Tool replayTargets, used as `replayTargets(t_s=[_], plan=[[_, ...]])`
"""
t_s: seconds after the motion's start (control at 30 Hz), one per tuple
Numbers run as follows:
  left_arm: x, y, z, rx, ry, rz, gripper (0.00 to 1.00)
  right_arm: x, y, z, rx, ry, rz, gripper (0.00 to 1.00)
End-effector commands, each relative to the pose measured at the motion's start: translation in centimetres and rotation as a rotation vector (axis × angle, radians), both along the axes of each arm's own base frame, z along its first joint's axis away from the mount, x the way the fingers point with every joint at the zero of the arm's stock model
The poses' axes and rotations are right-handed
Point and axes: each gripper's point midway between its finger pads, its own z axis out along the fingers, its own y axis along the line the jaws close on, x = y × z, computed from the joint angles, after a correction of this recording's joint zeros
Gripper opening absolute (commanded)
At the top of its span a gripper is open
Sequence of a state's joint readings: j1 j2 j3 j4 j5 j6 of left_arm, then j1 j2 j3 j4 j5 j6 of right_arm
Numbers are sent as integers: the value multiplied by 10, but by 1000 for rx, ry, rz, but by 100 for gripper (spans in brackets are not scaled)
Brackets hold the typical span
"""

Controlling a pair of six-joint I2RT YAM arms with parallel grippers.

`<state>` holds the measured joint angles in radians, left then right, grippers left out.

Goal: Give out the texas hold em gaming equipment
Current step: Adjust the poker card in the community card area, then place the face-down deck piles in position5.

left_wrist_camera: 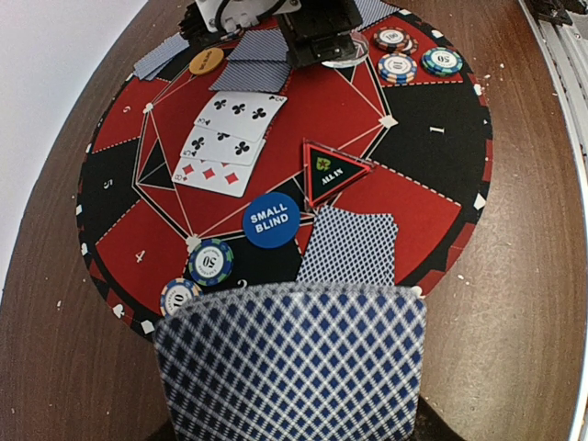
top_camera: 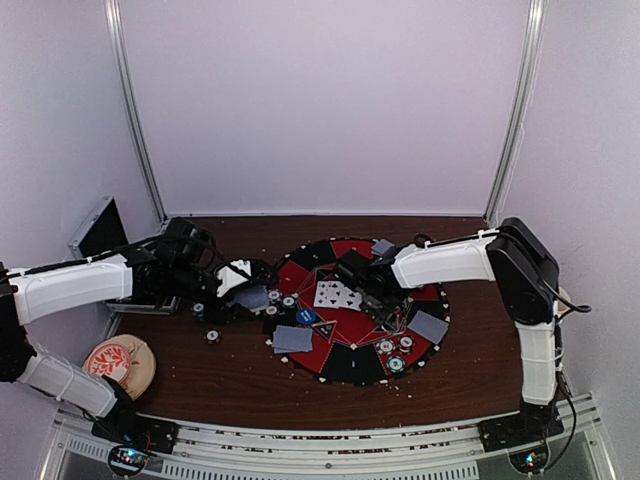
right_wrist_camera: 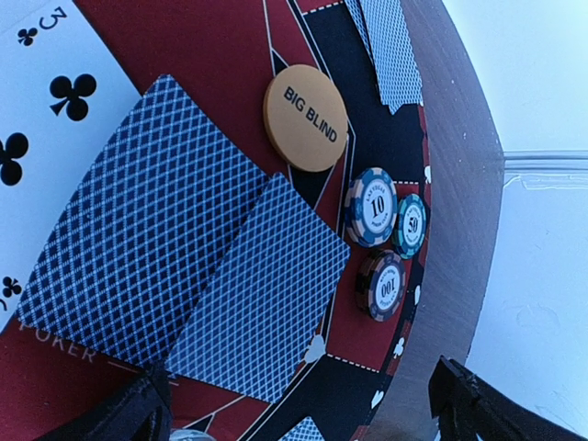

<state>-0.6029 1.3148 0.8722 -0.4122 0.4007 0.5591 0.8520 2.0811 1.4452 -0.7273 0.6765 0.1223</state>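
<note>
The left gripper (top_camera: pixel 238 282) is partly closed on a face-down playing card (left_wrist_camera: pixel 289 358), holding it at the left edge of the mat (left_wrist_camera: pixel 432 138). The right gripper (right_wrist_camera: pixel 299 409) hangs empty with its jaws wide apart. It is just above two face-down cards (right_wrist_camera: pixel 147 230) that lie beside the BIG BLIND button (right_wrist_camera: pixel 306 118).

— How is the left arm (top_camera: pixel 75 285) set?
— Stretched low and nearly level toward its right. The left gripper (top_camera: pixel 244 290) is partly open around a playing card (left_wrist_camera: pixel 292 367), which juts out ahead of the fingers.
— And the right arm (top_camera: pixel 535 330)?
— Upright from its base, bent at the elbow, with the forearm reaching toward its left. The right gripper (right_wrist_camera: pixel 299 413) points down, jaws spread wide, and one of its fingers (right_wrist_camera: pixel 129 413) shows dark at each side.
</note>
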Motion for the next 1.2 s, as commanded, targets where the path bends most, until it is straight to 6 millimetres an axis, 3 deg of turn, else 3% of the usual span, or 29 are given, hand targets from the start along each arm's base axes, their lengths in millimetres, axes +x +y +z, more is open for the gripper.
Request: replayTargets(t_s=[0.0, 0.27, 0.43, 0.53, 0.63, 0.8, 1.0, 1.17], plan=[[6, -2, 7, -24, -41, 2, 54, 2, 6, 31, 79, -38, 3, 100], [8, -1, 5, -18, -43, 9, 54, 1, 23, 97, 327, -148, 8, 100], [10, 0, 5, -11, -50, 20, 54, -7, 15, 134, 489, -246, -42, 100], [12, 1, 5, -6, -54, 28, 54, -18, 7, 143, 582, -273, -60, 100], [16, 2, 2, 9, -47, 39, 54, -31, -5, 148, 644, -289, -70, 100], [31, 5, 1, 29, -38, 64, 54, -46, -23, 135, 673, -301, -98, 100], [63, 5, 2, 67, -35, 105, 54, -57, -44, 109, 676, -325, -142, 100], [97, -6, 3, 107, -31, 120, 54, -64, -59, 93, 685, -347, -172, 100]])
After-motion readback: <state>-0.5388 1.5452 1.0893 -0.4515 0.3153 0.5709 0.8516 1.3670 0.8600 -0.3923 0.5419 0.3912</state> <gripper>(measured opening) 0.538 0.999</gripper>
